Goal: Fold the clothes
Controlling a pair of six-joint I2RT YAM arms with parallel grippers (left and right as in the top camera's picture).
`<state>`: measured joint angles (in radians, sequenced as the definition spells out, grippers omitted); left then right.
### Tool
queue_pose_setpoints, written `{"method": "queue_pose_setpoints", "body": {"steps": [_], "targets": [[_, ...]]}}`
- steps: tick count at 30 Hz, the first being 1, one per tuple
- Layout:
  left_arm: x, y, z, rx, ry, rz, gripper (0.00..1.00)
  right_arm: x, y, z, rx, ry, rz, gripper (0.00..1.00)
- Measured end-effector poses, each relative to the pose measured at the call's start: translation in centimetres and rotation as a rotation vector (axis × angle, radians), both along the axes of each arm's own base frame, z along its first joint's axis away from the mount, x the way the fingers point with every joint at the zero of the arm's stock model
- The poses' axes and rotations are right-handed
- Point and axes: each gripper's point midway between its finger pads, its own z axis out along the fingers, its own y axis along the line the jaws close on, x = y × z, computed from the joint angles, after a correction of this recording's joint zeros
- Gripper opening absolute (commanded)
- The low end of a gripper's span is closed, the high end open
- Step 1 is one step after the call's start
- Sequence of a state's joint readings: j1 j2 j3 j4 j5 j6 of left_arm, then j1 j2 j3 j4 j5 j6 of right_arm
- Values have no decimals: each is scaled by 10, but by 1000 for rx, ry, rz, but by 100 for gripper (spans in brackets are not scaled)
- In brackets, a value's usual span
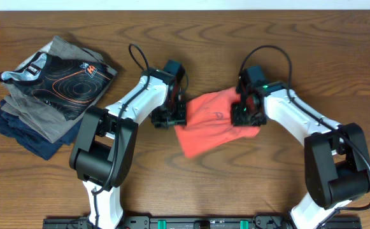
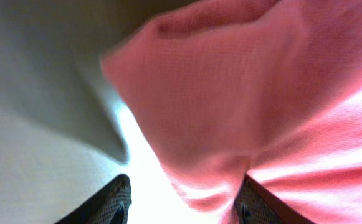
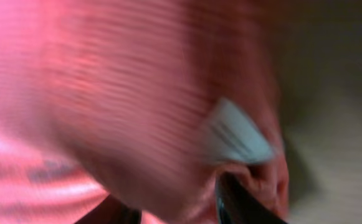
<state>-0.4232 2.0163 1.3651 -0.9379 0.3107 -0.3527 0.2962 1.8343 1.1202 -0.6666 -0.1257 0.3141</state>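
Observation:
The coral-red T-shirt lies bunched at the table's middle, between my two grippers. My left gripper is at the shirt's left edge. In the left wrist view its fingers are apart; a fold of the shirt hangs by the right finger, with a bright gap beside the left one. My right gripper is at the shirt's right edge. In the blurred right wrist view its fingers have red cloth filling the space between them, and a white label shows.
A stack of folded garments stands at the back left: a black one with grey contour lines and a small orange logo on top, and grey and navy ones below. The wooden table surrounds everything.

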Motion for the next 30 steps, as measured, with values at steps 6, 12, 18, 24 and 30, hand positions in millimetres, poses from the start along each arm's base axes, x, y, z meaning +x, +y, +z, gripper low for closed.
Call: {"method": "queue_pose_setpoints", "body": {"steps": [6,12,18,24,30], "targets": [[-35,-9,9,6,145,49,57,55,-41,13,-59,-187,-115,41],[20,-22,45,-120,-143,73,67,57,-46,40,-80,-164,-104,44],[100,-45,114,-285,-588,-11,67,41,-46,104,-49,-226,-102,39],[108,-56,92,-307,-581,-61,67,24,-34,116,34,-195,-90,31],[82,-71,32,-340,-376,-95,66,0,-13,63,153,-98,-51,31]]}}
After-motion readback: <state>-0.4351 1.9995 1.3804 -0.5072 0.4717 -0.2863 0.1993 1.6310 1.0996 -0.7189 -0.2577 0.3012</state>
